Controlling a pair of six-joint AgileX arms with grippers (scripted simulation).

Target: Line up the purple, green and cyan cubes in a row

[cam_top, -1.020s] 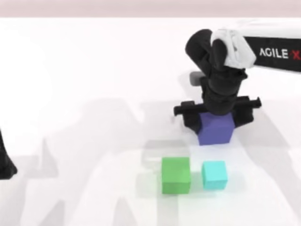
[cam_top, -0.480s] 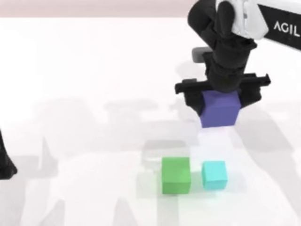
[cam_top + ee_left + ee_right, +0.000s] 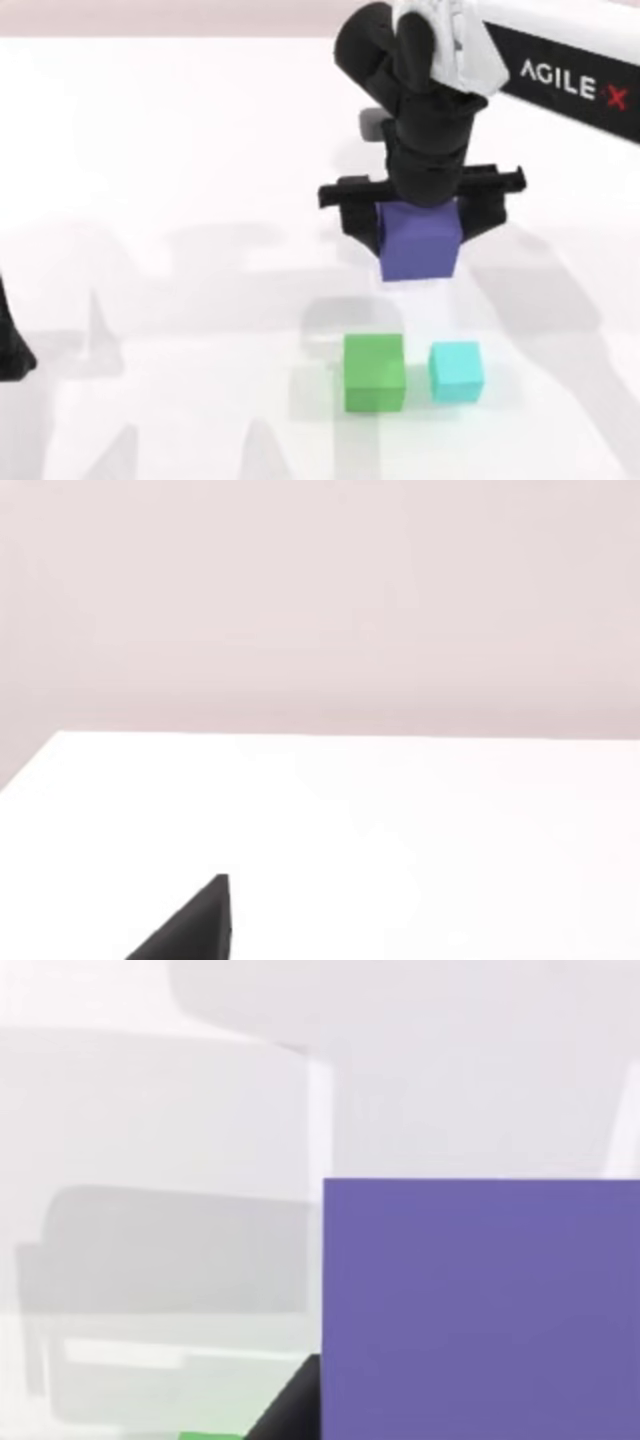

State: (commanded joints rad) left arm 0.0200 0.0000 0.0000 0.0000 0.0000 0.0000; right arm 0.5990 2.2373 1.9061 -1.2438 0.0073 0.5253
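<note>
Top view has the right arm's pincer [image 3: 420, 215] clamped on the big matte blue-purple cube [image 3: 421, 240], holding it up off the white surface [image 3: 150, 200], a bit behind the other two cubes. The mid-sized bright green cube [image 3: 374, 372] and the small light cyan cube [image 3: 456, 371] sit side by side near the front, close but with a sliver of a gap, so two thirds of the row are already there.

Right wrist view has the purple cube [image 3: 480, 1310] filling the lower right of the frame, with a scrap of green [image 3: 210, 1436] at the edge.

I'd say this is the carry step. Next move needs the purple one brought to one end of the row, probably the open spot left of the green, lined up with both, lowered flat, then let go.

Left arm is parked at the left edge [image 3: 12, 350]; can't tell what its pincer is doing.
</note>
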